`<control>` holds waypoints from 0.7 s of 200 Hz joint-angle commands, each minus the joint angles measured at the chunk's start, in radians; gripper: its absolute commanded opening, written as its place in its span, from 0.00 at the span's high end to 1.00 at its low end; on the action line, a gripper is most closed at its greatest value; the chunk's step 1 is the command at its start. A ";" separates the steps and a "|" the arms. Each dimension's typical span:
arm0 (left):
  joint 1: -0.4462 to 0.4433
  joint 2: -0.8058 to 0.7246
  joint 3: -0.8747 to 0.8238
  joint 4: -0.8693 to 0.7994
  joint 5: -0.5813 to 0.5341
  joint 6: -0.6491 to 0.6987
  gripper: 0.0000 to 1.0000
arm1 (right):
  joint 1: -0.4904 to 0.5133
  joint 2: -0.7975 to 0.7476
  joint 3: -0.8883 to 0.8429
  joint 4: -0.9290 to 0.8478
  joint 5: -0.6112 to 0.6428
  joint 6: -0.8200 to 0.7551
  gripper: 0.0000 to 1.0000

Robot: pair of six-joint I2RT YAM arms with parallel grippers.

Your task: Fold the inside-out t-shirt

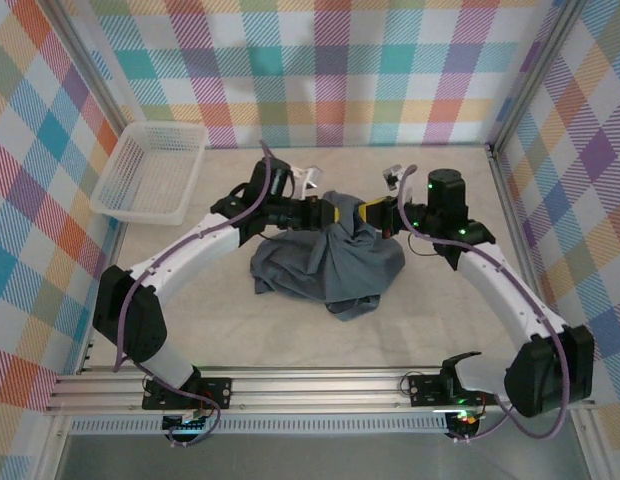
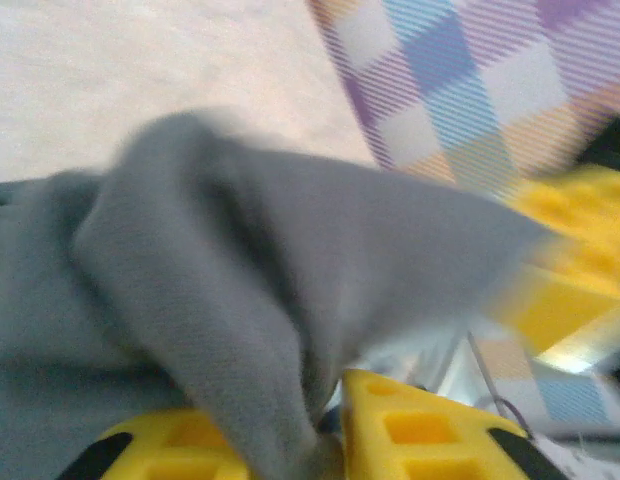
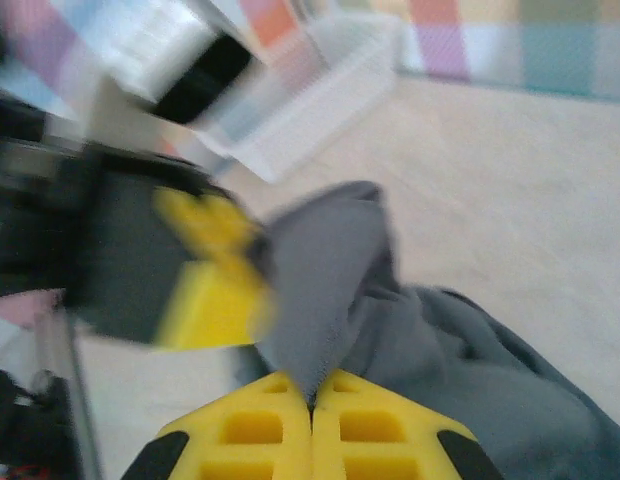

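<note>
Closest to my right wrist lens is the right pincer. Its yellow jaws are pressed flat together, with a thin edge of the t-shirt nipped in the seam between them. On the left wrist feed the left pincer sits just as near. Its jaws stand a little apart, and a thick fold of the grey cloth runs down between them. That picture is blurred, so I cannot tell whether they are pinching the fold or merely flanking it.

From above, the pale tabletop takes up most of what I see, boxed in by checked walls. The t-shirt lies in a rumpled heap around the middle of it. Its far edge is gathered up into a peak where the left pincer and the right pincer face each other tip to tip, very close together. The rest of the cloth spreads loosely toward the near side, creased and uneven. A white mesh basket sits at the far left corner of the tabletop, well apart from the shirt.
</note>
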 commanded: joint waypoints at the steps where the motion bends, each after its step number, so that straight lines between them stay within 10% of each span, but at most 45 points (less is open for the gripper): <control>1: 0.083 -0.044 -0.091 -0.047 -0.146 0.047 0.71 | -0.024 -0.105 -0.016 0.218 -0.183 0.212 1.00; 56: 0.121 -0.123 -0.191 0.087 -0.053 0.055 0.61 | -0.066 -0.072 0.029 0.217 -0.269 0.370 1.00; 92: 0.016 -0.313 -0.207 0.075 -0.232 0.186 0.45 | -0.067 -0.033 0.045 0.214 -0.279 0.373 1.00; 140: -0.128 -0.249 -0.083 0.077 -0.103 0.260 0.56 | -0.067 0.006 0.101 0.128 -0.278 0.363 1.00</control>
